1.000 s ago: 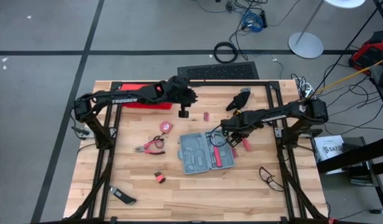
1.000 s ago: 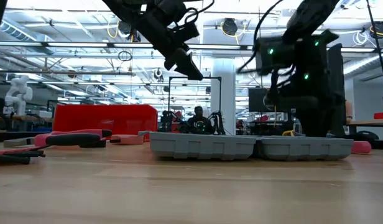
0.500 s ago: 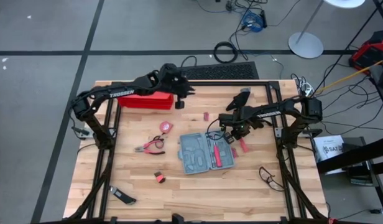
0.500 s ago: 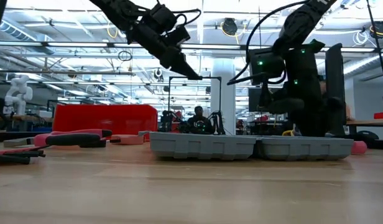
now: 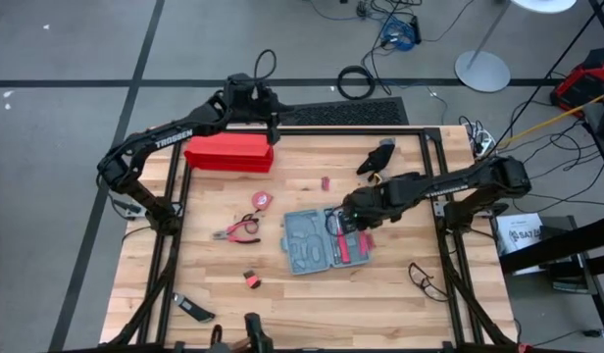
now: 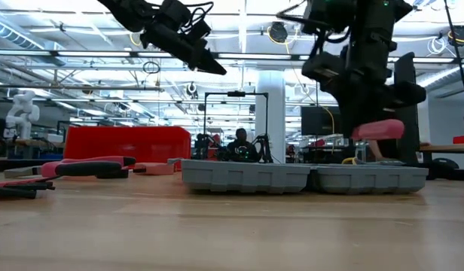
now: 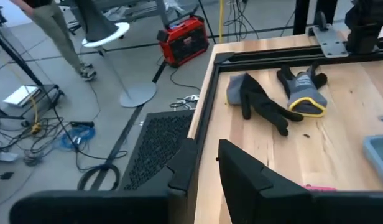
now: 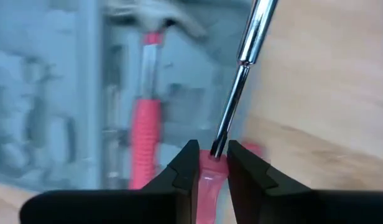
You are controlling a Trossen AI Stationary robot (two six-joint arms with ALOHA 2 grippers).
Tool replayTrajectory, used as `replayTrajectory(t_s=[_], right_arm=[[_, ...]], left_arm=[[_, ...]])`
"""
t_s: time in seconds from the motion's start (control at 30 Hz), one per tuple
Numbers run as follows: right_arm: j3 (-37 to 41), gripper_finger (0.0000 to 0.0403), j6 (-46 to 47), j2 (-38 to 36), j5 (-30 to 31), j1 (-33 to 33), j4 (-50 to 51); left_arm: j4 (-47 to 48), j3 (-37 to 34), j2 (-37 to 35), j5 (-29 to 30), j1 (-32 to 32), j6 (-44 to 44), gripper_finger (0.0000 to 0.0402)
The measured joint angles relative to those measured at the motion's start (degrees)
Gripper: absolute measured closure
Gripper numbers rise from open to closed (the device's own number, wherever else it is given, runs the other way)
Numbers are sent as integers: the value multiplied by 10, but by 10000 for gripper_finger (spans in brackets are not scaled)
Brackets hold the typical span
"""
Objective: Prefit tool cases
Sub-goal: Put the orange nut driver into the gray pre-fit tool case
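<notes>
High view: "TROSSEN" readable on left arm; left gripper [image 5: 273, 126] above red box [image 5: 229, 153]; fingers' state cannot be told. Tool case [image 5: 325, 238] open mid-table.

Right wrist view: right gripper [image 8: 211, 163] clamped on pink-handled screwdriver [image 8: 238, 81].

Right arm stretches in from right side toward table middle, wrist angled down. right gripper [image 8: 209, 163] low, fingers [image 8: 184, 163] pinched tight on pink handle of screwdriver [image 8: 232, 102]. Left arm reaches up over table's far left edge, left gripper [image 5: 274, 124] held high, fingers close together, holding nothing.
</notes>
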State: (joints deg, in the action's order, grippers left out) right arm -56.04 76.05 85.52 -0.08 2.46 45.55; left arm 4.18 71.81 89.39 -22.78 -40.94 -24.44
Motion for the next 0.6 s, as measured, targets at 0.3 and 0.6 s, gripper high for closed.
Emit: replayTrajectory(t_s=[0.3,0.6], right_arm=[[-16,352,10,64,2,29,-9],[-16,352,-25,92,-14,19,-9]], left_arm=[[13,0,-1,-27,-14,-1,333],[18,0,-1,-27,-14,-3,333]])
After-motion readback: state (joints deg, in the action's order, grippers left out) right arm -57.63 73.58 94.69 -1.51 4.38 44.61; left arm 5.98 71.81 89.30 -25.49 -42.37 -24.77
